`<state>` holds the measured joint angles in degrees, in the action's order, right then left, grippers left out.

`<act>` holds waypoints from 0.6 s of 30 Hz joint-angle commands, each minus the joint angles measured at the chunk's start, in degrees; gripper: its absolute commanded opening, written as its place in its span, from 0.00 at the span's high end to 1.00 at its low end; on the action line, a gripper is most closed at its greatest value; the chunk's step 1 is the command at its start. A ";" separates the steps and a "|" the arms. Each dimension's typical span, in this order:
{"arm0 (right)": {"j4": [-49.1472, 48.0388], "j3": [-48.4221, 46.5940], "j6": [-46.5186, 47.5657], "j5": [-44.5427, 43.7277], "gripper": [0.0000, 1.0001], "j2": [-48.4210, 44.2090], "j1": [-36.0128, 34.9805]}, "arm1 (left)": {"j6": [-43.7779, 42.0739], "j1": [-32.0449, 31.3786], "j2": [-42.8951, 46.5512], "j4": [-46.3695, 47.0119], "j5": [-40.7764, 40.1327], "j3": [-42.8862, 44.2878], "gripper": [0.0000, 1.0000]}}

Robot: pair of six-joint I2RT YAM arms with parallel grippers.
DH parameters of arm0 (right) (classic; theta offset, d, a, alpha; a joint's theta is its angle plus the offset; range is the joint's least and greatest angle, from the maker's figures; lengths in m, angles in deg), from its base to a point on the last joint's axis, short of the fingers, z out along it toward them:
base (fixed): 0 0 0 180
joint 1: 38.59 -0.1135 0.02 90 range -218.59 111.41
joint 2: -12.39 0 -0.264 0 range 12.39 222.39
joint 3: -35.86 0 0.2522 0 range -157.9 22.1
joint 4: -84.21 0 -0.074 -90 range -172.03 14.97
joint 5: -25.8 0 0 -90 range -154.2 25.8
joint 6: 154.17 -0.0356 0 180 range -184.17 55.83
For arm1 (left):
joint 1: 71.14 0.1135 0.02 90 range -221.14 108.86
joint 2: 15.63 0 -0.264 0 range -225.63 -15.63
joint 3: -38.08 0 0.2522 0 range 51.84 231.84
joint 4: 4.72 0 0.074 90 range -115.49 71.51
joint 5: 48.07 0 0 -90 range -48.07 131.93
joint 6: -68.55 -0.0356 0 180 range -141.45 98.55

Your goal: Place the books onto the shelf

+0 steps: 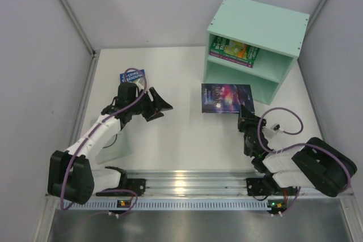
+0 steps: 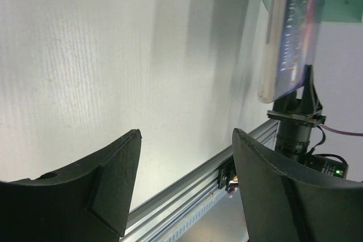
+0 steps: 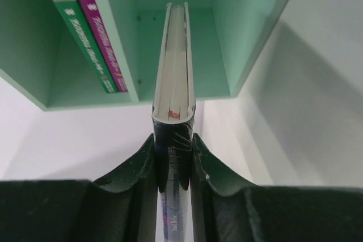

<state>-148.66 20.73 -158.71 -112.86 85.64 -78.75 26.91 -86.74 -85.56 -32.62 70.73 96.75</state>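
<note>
shelf (image 1: 258, 24) sits at far right of the desk (image 1: 181, 140), open side facing the arms, one board splitting it into two compartments; green book (image 3: 85, 43) and purple-and-green book (image 3: 105, 43) are side by side in the upper compartment as the top view shows it, spines out, leaning against the divider in the right wrist view. nothing sits between the dark blue-purple book (image 1: 227, 98) and the mouth of the other compartment. blue book (image 1: 131, 75) lies flat at far left of the desk, just behind the left arm's wrist, well apart from the shelf. desk is plain white, closed in by white walls (image 1: 142, 4), with an aluminium rail (image 1: 193, 182) along the near edge carrying both arm bases. right claw (image 3: 174, 140) is clenched on the near edge of the dark blue-purple book, book held out edge-on toward the shelf, not yet lined up with that compartment, far edge just short of the opening in the top view. left claw (image 2: 186, 140) is released, jaws spread wide, gripping nothing, hanging over bare desk
</note>
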 commanded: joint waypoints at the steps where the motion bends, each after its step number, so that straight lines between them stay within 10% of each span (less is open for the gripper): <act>1: -11.68 0.05 0.31 -5.64 1.00 -4.00 1.84 | -3.79 0.92 -0.29 -2.21 0.03 2.55 0.30; 18: -14.75 -9.69 4.63 -14.17 1.00 8.64 5.97 | -7.48 1.71 -0.38 -2.13 0.91 1.94 0.29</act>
<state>-148.81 16.97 -154.06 -123.33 92.96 -73.31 21.60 -85.36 -85.56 -36.66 71.01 98.54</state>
